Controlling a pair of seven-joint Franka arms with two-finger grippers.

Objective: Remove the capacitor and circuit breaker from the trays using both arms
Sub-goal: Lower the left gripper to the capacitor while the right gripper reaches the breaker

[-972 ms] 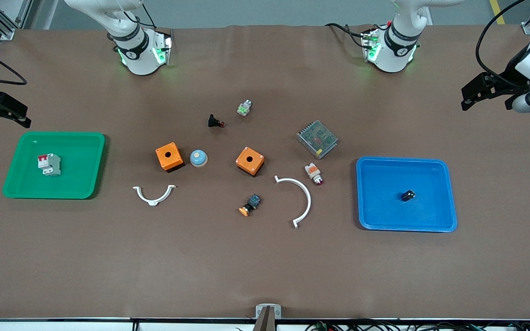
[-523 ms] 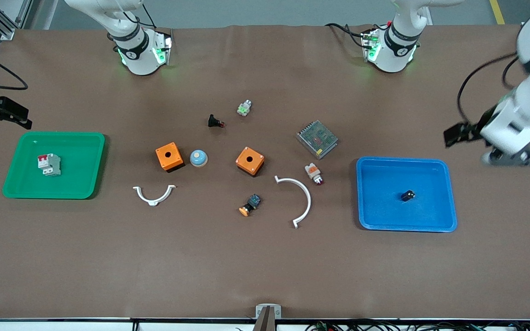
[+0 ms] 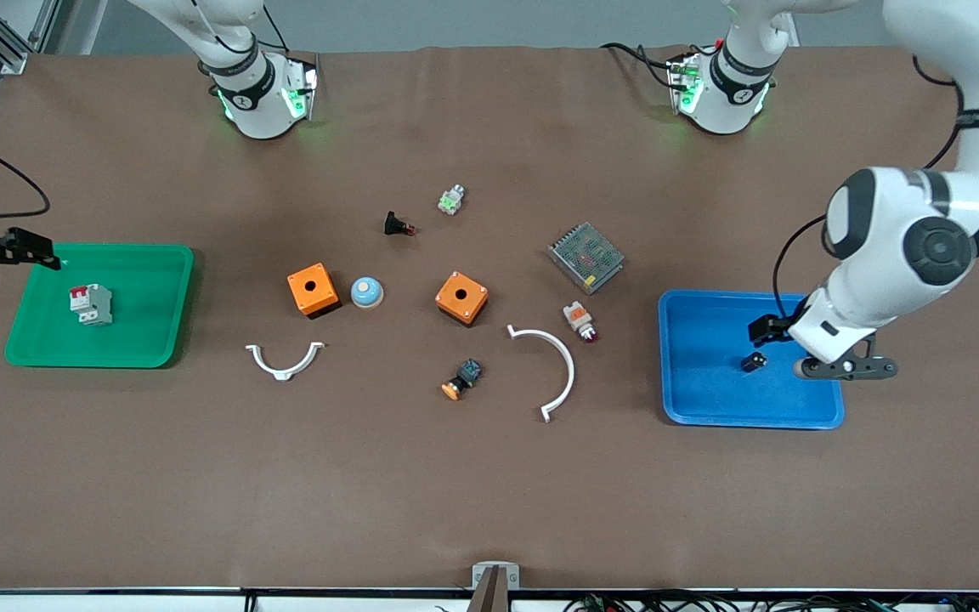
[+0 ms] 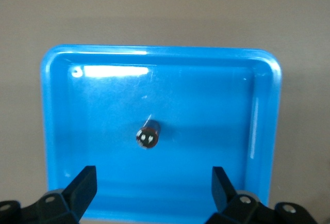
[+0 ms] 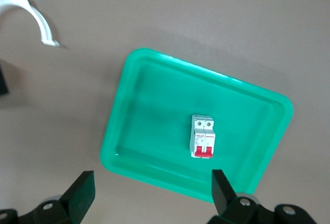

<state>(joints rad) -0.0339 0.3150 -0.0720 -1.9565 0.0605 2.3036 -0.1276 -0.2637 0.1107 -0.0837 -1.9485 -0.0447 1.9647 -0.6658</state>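
Note:
The capacitor [image 3: 754,361], a tiny black cylinder, lies in the middle of the blue tray [image 3: 744,295]. My left gripper [image 3: 766,329] hovers over that tray, open and empty, still well above the capacitor. In the left wrist view the capacitor [image 4: 148,134] lies apart from my open left gripper [image 4: 152,175], inside the blue tray [image 4: 154,51]. The grey breaker [image 3: 92,303] with red levers lies in the green tray [image 3: 107,249]. My right gripper [image 3: 26,249] is open and empty over that tray's corner. The right wrist view shows the breaker [image 5: 202,136], the green tray [image 5: 154,59] and my right gripper [image 5: 152,180].
Between the trays lie two orange boxes [image 3: 313,289] [image 3: 461,297], two white curved clamps [image 3: 284,360] [image 3: 551,367], a blue dome [image 3: 366,292], a metal mesh unit [image 3: 585,256], a white-and-orange part [image 3: 580,320], a black-blue part with an orange cap [image 3: 461,379] and a black red-tipped part [image 3: 396,224].
My left arm has swung in from the table's end and come down over the blue tray. My right gripper has shifted a little toward the green tray. The capacitor and the breaker have not moved.

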